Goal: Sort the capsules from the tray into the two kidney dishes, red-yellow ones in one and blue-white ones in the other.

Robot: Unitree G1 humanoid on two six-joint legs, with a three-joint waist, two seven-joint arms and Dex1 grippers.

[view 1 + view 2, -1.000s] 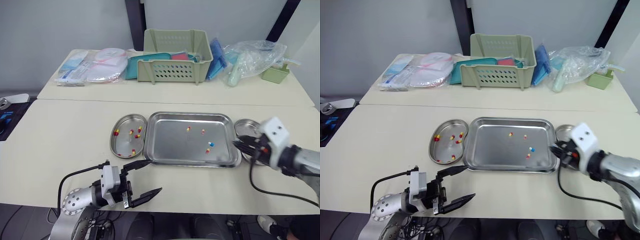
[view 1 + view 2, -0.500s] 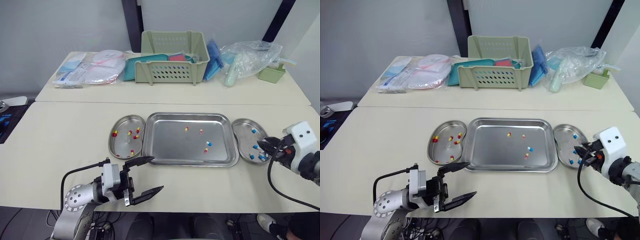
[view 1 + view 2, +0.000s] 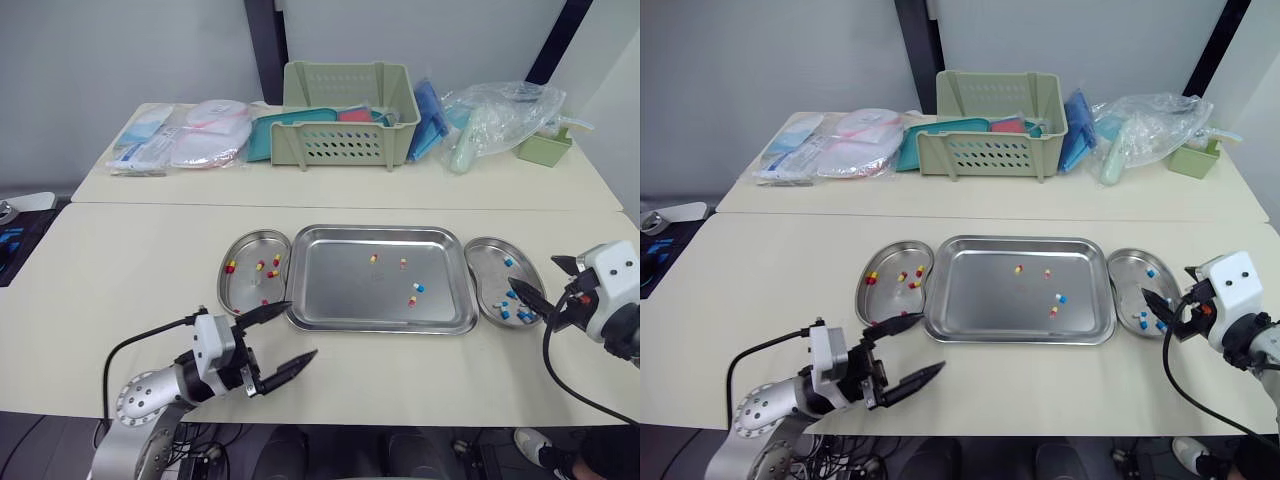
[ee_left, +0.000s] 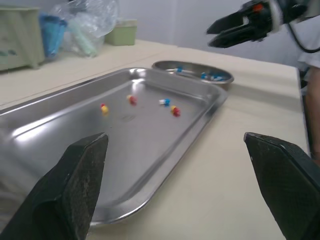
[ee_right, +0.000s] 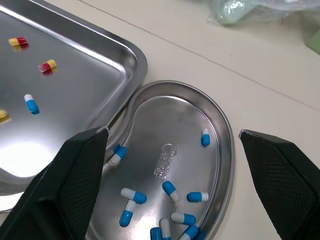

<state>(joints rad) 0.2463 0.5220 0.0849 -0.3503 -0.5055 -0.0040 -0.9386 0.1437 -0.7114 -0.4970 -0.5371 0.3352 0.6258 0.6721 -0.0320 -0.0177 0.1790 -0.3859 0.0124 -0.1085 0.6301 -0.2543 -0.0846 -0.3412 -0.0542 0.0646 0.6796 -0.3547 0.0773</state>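
Observation:
The steel tray (image 3: 340, 290) holds three red-yellow capsules (image 3: 373, 258) and one blue-white capsule (image 3: 419, 287). The left kidney dish (image 3: 240, 290) contains several red-yellow capsules (image 3: 231, 267). The right kidney dish (image 3: 488, 262) contains several blue-white capsules (image 5: 134, 196). My right gripper (image 3: 532, 271) hovers open over that dish's near right side, nothing between its fingers; in the right wrist view the dish (image 5: 175, 115) lies between them. My left gripper (image 3: 283, 338) stands open and empty above the table in front of the tray's near left corner, pointing toward the tray (image 4: 75, 125).
On the back table stand a green basket (image 3: 350, 125), packaged supplies (image 3: 185, 135) at the left, a clear bag (image 3: 500, 110) and a small green box (image 3: 545, 150) at the right. Bare tabletop lies to the left of the left dish.
My right gripper has moved from the tray's right edge to over the right dish and has opened. My left gripper has shifted slightly. The camera has moved.

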